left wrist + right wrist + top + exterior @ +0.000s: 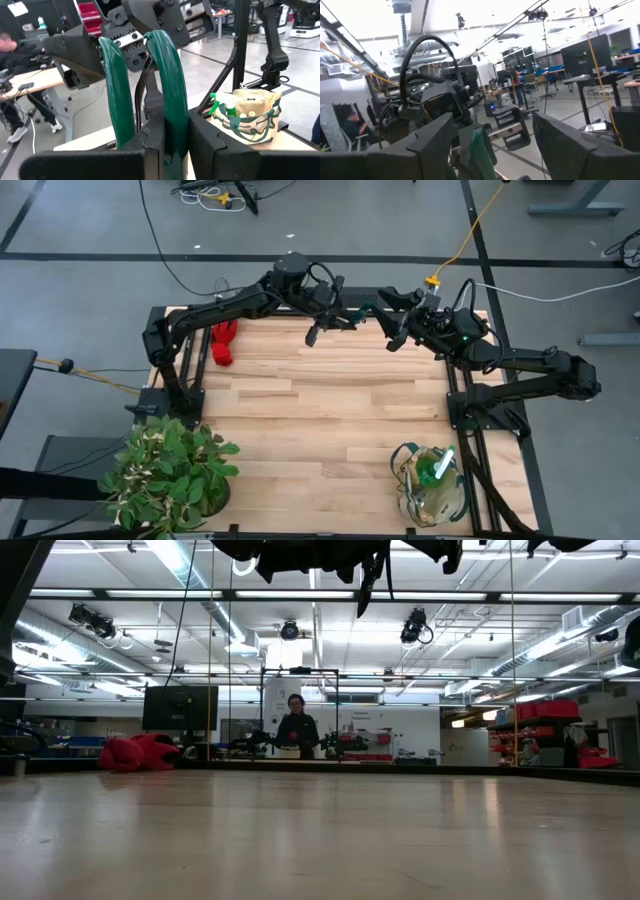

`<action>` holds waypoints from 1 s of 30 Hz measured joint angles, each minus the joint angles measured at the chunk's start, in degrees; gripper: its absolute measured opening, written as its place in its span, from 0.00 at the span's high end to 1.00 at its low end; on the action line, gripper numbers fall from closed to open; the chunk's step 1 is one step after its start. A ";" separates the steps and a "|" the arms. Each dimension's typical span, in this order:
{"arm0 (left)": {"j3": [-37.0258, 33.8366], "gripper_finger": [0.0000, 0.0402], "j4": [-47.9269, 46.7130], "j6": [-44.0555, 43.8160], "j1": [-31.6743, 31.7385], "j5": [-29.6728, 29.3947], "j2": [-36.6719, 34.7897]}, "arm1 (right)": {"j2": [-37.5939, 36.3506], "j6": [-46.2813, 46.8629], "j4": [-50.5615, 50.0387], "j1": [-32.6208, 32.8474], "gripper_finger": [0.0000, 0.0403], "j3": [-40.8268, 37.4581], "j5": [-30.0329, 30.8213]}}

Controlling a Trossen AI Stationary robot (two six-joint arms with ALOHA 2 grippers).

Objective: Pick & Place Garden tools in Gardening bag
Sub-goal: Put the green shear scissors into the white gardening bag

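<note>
Pruning shears with dark blades and green handles (165, 90) hang mid-air, clamped in the left pincer (335, 318) facing the right pincer (400, 325), which is spread wide, beige fabric bag (432, 485) partly filled, red gloves (223, 343) left on the tabletop (320, 420).

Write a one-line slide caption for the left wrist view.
Left gripper holds green-handled pruning shears aloft, gardening bag beyond.

High view: overhead, straight down, far enough to take in whole surface (320, 400) and both arms. Low view: at surface height, level across into room; red gloves (140, 753) shared with high view. Left wrist view: very close on green-handled shears (145, 95), gardening bag (247, 117) beyond, also in high view. Right wrist view: faces room and other arm.
</note>
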 joint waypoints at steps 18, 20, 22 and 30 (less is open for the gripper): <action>-0.07 0.84 -1.18 -0.80 -1.10 -1.16 0.04 | 5.03 4.67 0.32 -0.04 0.35 0.00 0.06; -0.07 0.84 -1.39 -0.86 -1.10 -1.20 0.04 | 5.05 4.65 0.26 -0.02 0.38 0.00 -0.04; -0.07 0.84 -1.45 -0.91 -1.08 -1.23 0.04 | 5.05 4.65 0.20 -0.02 0.41 0.00 -0.14; -0.07 0.84 -1.50 -0.96 -0.93 -1.66 0.04 | 5.05 4.47 0.08 0.00 0.55 0.00 -0.40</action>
